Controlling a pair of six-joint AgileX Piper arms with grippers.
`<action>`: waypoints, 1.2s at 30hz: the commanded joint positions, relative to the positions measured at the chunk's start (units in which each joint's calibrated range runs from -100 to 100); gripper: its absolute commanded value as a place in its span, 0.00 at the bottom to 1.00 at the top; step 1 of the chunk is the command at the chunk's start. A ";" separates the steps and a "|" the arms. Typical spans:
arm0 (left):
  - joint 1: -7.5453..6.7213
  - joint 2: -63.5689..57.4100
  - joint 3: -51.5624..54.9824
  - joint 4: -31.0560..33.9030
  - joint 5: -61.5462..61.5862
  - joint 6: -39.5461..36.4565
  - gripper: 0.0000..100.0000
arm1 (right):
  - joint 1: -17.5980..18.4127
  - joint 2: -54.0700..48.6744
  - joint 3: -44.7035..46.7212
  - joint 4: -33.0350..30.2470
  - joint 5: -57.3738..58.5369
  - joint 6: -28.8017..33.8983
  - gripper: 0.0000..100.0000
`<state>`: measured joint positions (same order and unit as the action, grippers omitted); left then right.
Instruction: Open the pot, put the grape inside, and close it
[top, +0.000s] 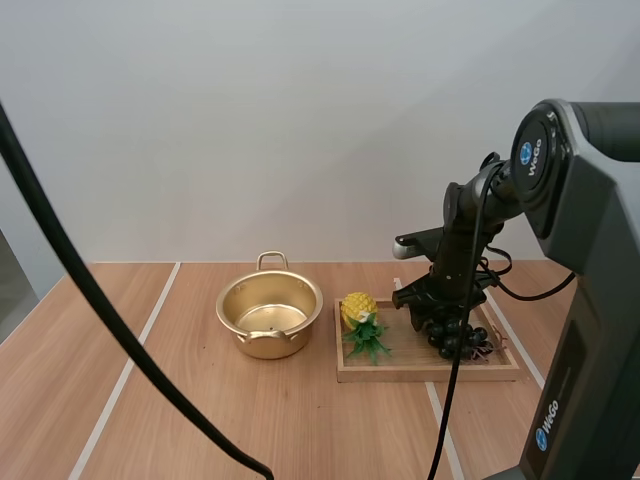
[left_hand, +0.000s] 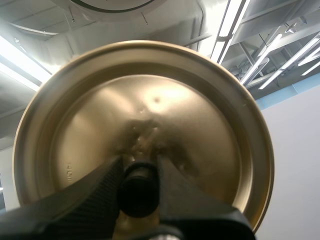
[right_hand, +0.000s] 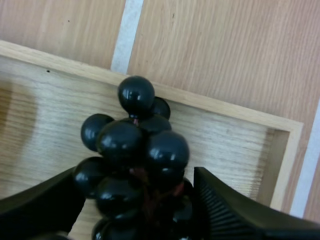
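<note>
A gold pot (top: 270, 315) stands open on the table, empty inside. Its gold lid (left_hand: 200, 125) is held up away from the table, with my left gripper (left_hand: 139, 165) shut on the lid's black knob (left_hand: 138, 192). A bunch of dark grapes (top: 455, 335) sits at the right end of the wooden tray (top: 420, 375). My right gripper (top: 440, 315) reaches down onto it. Close up, the grapes (right_hand: 135, 140) are between the two open black fingers of the right gripper (right_hand: 137, 185), just over the tray's floor and near its rim (right_hand: 225, 107).
A toy pineapple (top: 358, 308) with green leaves lies at the tray's left end, between the grapes and the pot. White stripes run across the wooden table. My right arm's base rises at the near right.
</note>
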<state>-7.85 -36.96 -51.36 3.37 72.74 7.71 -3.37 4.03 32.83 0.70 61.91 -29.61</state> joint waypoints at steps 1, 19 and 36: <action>-0.10 0.11 -0.26 0.69 -1.87 -0.15 0.00 | -0.21 -0.15 0.58 -0.70 -1.38 -0.58 1.00; -0.10 0.11 -0.26 0.69 -1.87 0.80 0.00 | -0.21 -0.29 0.73 -1.88 -3.20 -0.58 0.00; -0.10 -0.01 -0.41 0.69 -6.64 0.97 0.00 | 0.57 -24.54 -7.59 2.27 4.51 -2.59 0.00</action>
<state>-7.85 -36.96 -51.47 3.37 69.69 8.54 -3.18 -17.21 27.17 1.23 63.86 -30.56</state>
